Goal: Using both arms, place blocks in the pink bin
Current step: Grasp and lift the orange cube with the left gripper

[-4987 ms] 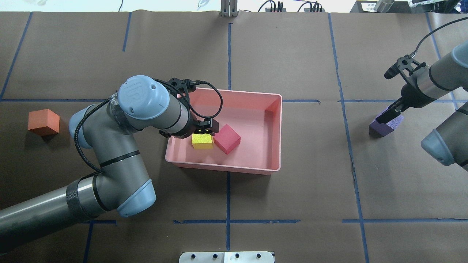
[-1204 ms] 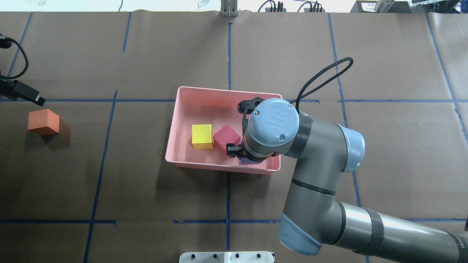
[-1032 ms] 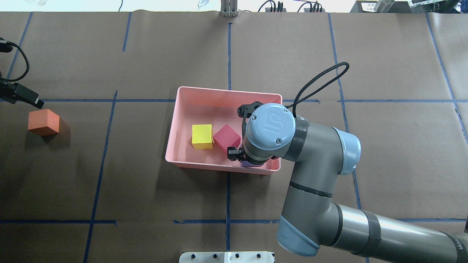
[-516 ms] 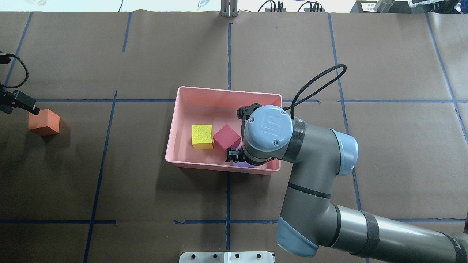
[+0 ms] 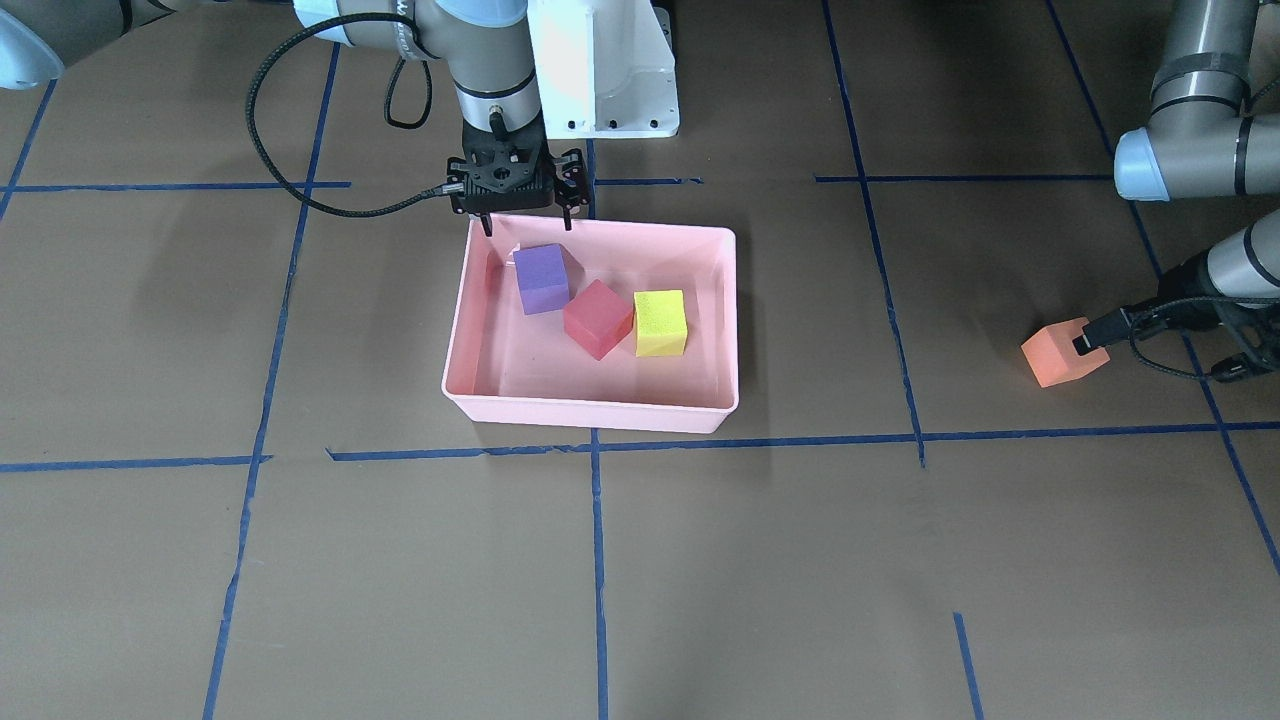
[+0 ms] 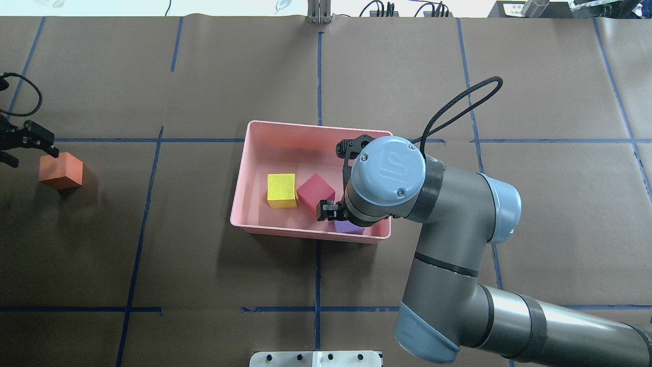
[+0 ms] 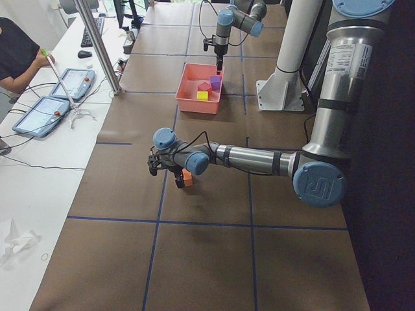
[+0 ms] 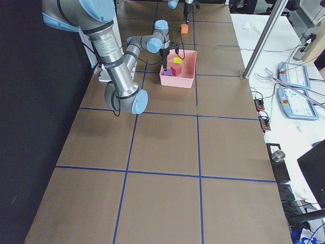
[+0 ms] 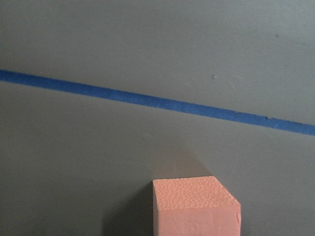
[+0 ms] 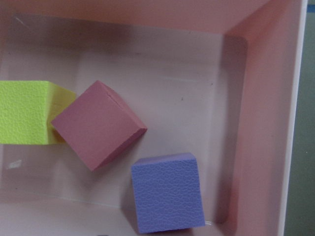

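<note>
Three blocks, purple point(image 5: 541, 278), red point(image 5: 597, 318) & yellow point(image 5: 660, 322), were seen inside the pink bin point(image 5: 590, 418), w/ the right gripper point(image 5: 525, 215) open and empty just above the purple one, so that drop was judged done. The orange block point(image 5: 1060, 355) sat on the table point(image 5: 900, 560) well apart from the bin, w/ the left gripper point(image 6: 30, 150) apparently open beside it; centring, closing & a carry to the bin would be needed next. The table was covered in brown paper gridded w/ blue tape; tablets point(image 7: 71, 81) were seen on a side desk.

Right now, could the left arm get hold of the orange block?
Probably yes: the left end effector hovers right at the orange block, jaws apart, and nothing stands between them.
</note>
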Available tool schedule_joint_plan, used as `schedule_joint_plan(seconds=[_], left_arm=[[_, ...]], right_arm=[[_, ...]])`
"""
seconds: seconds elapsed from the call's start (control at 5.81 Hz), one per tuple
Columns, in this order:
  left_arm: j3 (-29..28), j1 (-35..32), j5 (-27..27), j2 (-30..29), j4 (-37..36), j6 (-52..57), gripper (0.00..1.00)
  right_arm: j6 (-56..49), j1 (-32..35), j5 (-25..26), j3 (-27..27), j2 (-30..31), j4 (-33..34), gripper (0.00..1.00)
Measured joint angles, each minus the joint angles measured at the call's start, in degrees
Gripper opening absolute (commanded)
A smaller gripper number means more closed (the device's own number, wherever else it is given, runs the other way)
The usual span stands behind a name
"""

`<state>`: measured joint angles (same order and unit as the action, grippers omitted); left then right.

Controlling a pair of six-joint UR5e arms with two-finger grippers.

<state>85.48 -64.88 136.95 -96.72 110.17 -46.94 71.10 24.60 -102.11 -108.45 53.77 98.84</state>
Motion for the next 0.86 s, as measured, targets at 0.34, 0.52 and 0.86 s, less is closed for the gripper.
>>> schedule_joint_plan(seconds=[0.34,0.52,0.86], left_arm=[[-0.40,3.22,-0.41,-0.08,0.03,-0.91,0.99],[-1.16,4.24,-1.16,-0.41,0.66,-0.62,0.83],[-2.65,4.81,-3.92,-2.36,2.16,-0.37,0.42]], right_arm=[[0.00,0.05,0.09,-2.10,1.46,0.28,1.00],[0.00,0.06,0.13,-2.41,1.73,0.29,1.00],[0.00,0.02,0.25,-2.53,1.93,0.30,1.00]])
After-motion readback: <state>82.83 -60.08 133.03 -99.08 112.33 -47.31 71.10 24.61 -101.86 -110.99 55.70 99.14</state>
